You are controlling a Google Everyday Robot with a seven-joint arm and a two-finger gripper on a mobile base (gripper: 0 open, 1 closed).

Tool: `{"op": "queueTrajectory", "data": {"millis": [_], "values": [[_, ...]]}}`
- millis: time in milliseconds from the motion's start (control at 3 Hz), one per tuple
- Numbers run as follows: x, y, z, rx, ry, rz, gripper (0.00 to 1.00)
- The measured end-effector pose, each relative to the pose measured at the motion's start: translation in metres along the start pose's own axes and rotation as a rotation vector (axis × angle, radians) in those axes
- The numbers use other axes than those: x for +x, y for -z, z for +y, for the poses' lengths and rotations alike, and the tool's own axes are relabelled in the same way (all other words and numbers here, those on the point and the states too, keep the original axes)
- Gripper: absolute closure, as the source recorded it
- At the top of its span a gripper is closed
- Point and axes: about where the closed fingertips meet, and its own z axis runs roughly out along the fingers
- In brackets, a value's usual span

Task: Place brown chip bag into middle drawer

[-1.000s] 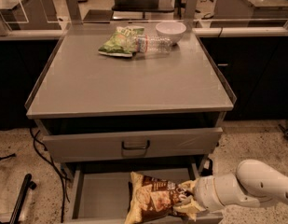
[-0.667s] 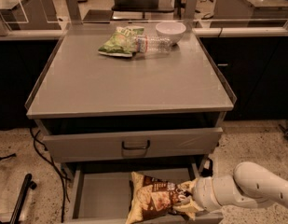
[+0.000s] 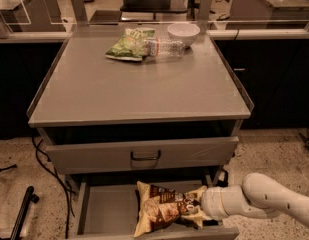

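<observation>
Low in the frame, right of centre, the white arm reaches in from the right edge, and its gripper sits right against the right-hand end of the brown chip bag. The bag's crumpled pale corner covers the tip of the tool, so I cannot tell how far it is open, but it has hold of the bag.

The bag hangs over the middle drawer, which is pulled out at the bottom of the frame. It is toward the drawer's right half, with its lower left corner reaching to the front wall. The left part of the grey floor is bare.

Just above, the drawer front with its dark handle stands a little out from the cabinet. At the far end of the cabinet top, in the upper middle of the frame, a green chip bag, a clear bottle lying on its side and a white bowl sit close together.
</observation>
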Motion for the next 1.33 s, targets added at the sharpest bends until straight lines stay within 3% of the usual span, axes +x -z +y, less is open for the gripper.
{"op": "queueTrajectory", "data": {"millis": [333,667,1333], "values": [[0.005,-0.017,-0.015,0.016,0.066,-0.013,1.00],[0.014,-0.036,-0.028,0.030,0.083,-0.019,1.00],[0.028,-0.077,-0.039,0.054,0.034,0.047,1.00]]}}
